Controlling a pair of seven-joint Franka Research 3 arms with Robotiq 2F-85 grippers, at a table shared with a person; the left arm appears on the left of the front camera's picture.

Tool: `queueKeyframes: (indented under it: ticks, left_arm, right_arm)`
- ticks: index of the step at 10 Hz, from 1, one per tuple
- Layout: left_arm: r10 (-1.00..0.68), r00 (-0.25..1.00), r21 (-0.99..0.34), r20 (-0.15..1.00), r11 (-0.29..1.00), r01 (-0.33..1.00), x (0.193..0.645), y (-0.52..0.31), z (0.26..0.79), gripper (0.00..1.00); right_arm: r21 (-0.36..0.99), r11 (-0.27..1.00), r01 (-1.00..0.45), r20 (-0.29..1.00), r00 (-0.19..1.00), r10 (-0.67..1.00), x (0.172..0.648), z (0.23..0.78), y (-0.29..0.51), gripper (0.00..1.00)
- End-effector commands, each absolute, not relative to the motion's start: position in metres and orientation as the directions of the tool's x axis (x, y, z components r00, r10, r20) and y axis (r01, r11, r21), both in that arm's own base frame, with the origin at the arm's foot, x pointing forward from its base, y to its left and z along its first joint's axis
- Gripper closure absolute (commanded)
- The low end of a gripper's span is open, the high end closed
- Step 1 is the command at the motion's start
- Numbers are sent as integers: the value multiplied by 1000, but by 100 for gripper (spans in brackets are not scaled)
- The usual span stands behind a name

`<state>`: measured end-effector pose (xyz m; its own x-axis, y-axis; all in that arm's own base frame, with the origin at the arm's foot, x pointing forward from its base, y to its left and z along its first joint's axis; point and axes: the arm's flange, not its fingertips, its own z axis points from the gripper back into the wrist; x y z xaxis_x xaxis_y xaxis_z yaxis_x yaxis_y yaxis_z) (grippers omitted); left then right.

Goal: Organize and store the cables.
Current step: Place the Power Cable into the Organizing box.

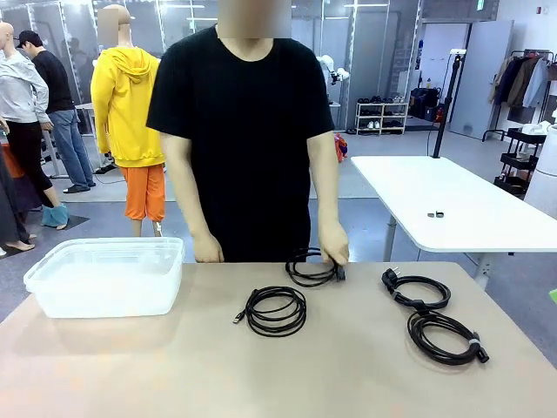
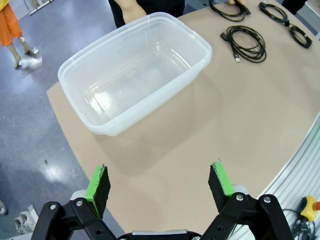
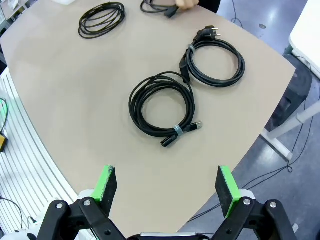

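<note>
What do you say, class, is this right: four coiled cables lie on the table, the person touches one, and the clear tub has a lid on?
One thing is wrong: the clear tub has no lid; the left wrist view shows it open and empty. The four coiled cables do lie on the table, the person's hand touching one.

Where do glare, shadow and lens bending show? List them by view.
Front view: even light, the clear bin casts a soft shadow toward the camera. Left wrist view: wide-angle bows the table edge; the bin's walls glint. Right wrist view: table edge bows; the near cable coil is sharp.
</note>
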<state>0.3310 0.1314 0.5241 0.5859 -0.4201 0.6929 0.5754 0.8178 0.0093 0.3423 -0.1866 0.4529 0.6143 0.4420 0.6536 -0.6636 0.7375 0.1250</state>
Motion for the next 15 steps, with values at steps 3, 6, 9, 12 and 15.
queueKeyframes:
  ticks: [3,6,9,12,15]
  left_arm:
    - [-420,585,10,694,818,575,331,132,524,0]
    - [-420,585,10,694,818,575,331,132,524,0]
    - [-420,585,10,694,818,575,331,132,524,0]
    - [-420,585,10,694,818,575,331,132,524,0]
    - [-420,585,10,694,818,575,331,132,524,0]
  right_arm:
    - [120,724,-680,666,596,449,343,451,-188,0]
    - [124,737,-665,654,613,443,342,453,-186,0]
    - [35,778,-627,564,655,502,373,504,-143,0]
    - [87,768,-635,489,699,522,431,530,-84,0]
    - [58,807,-588,423,747,514,473,534,-35,0]
